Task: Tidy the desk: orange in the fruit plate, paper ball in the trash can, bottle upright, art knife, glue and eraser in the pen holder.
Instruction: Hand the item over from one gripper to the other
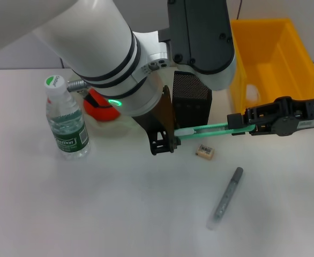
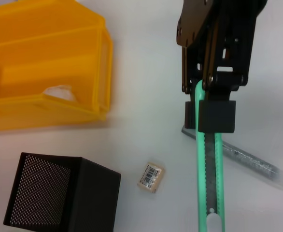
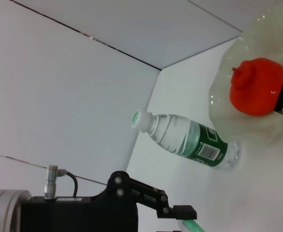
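Note:
The green art knife [image 1: 208, 130] hangs level above the desk, in front of the pen holder [image 1: 192, 101]. My left gripper [image 1: 234, 122] is shut on its right end, which the left wrist view confirms [image 2: 215, 116]. The knife's white tip reaches my right gripper [image 1: 165, 143]. The eraser [image 1: 205, 151] lies just below the knife, and the grey glue stick [image 1: 225, 198] lies nearer the front. The bottle [image 1: 66, 120] stands upright at the left. The orange [image 3: 257, 87] sits in the fruit plate [image 3: 219, 96]. The paper ball [image 2: 59, 92] lies inside the yellow trash can [image 1: 269, 59].
My right arm's white forearm crosses the upper middle of the head view and hides most of the orange and plate there. The trash can stands at the back right, close to the pen holder. Bare desk spreads across the front left.

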`<action>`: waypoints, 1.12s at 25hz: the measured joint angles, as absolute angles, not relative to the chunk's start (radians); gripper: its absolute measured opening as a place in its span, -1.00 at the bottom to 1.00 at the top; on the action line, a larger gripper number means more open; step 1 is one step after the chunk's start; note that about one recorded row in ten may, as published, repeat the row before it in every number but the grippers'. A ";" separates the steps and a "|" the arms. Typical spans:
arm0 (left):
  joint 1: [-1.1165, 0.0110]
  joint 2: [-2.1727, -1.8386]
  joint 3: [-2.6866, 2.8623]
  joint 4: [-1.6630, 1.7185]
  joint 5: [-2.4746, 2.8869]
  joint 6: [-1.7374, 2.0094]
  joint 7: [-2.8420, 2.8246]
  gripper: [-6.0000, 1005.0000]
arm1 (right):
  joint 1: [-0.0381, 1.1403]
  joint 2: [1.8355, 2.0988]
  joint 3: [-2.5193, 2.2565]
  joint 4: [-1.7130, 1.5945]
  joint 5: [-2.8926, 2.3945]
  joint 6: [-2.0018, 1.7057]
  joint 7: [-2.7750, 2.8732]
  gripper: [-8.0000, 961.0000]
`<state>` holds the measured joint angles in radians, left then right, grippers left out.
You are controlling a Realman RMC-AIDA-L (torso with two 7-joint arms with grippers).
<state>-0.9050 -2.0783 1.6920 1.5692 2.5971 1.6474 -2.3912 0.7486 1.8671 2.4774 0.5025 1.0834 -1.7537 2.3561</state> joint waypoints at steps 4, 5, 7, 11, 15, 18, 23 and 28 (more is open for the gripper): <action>-0.892 -2.076 1.692 1.579 2.597 1.647 -2.365 -0.60 | 0.748 1.859 2.470 0.510 1.069 -1.753 2.356 -0.25; -0.889 -2.076 1.692 1.583 2.597 1.647 -2.358 -0.60 | 0.748 1.859 2.470 0.510 1.069 -1.753 2.356 -0.24; -0.882 -2.075 1.692 1.592 2.597 1.646 -2.340 -0.60 | 0.750 1.852 2.454 0.517 1.064 -1.756 2.357 -0.24; -0.863 -2.074 1.692 1.611 2.596 1.641 -2.298 -0.60 | 0.751 1.839 2.429 0.532 1.063 -1.762 2.364 -0.18; -0.835 -2.074 1.693 1.635 2.598 1.617 -2.235 -0.60 | 0.751 1.818 2.432 0.535 1.065 -1.771 2.365 -0.09; -0.827 -2.073 1.695 1.643 2.598 1.614 -2.201 -0.60 | 0.751 1.807 2.436 0.534 1.075 -1.786 2.368 -0.02; -0.828 -2.074 1.698 1.637 2.599 1.612 -2.197 -0.60 | 0.756 1.813 2.437 0.525 1.087 -1.811 2.370 0.05; -0.836 -2.074 1.692 1.630 2.599 1.613 -2.234 -0.60 | 0.746 1.827 2.438 0.524 1.130 -1.816 2.361 0.04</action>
<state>-0.8358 -2.0736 1.6917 1.6298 2.5990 1.6127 -2.2335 0.7458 1.8274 2.4376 0.5235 1.1296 -1.8158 2.3612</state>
